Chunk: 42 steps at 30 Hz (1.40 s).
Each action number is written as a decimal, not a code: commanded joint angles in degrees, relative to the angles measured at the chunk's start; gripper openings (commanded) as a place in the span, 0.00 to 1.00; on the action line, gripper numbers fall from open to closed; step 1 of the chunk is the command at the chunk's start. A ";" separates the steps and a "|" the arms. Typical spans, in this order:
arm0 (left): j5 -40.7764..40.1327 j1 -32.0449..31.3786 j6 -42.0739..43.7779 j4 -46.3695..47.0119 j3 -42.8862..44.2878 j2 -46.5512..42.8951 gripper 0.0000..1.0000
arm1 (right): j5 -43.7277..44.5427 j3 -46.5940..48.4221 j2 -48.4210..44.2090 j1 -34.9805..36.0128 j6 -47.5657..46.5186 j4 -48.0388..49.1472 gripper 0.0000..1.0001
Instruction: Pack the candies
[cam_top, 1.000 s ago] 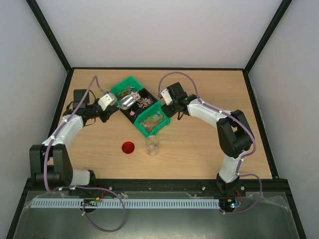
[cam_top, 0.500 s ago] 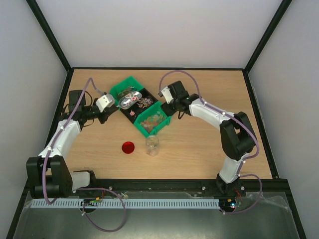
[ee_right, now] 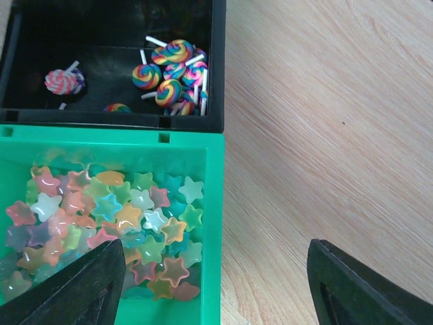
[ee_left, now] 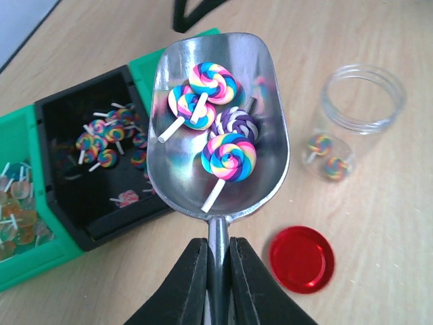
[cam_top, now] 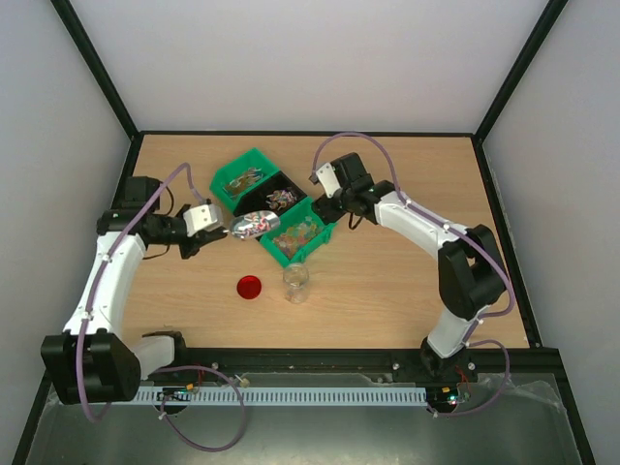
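Mid-transfer, I judge: left fingers [ee_left: 188,288] clamp the scoop [ee_left: 179,177], loaded with candies [ee_left: 230,154], near the jar [ee_left: 362,128]. Next it likely needs tipping over the jar's mouth. Right fingers [ee_right: 81,291] stand apart beyond it.

Rainbow-swirl candies [ee_left: 229,156], silver scoop [ee_left: 269,166], red lid [ee_left: 301,258], green bin [ee_right: 214,223], black bin [ee_right: 101,120], pale wood table [ee_right: 325,135]

A red lid [cam_top: 249,287] lies flat on the wooden surface [cam_top: 387,291], just beside an upright, open clear jar [cam_top: 296,283]. Beyond them, a black bin [cam_top: 287,181] sits between the far green bin [cam_top: 242,160] and the near green bin [cam_top: 295,255]. A silver scoop [ee_left: 265,152] hangs near them.
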 commanded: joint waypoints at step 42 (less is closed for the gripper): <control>-29.89 -30.09 -3.92 -20.53 14.12 -0.67 0.02 | -15.14 -1.86 -8.34 -6.01 1.87 -3.52 0.99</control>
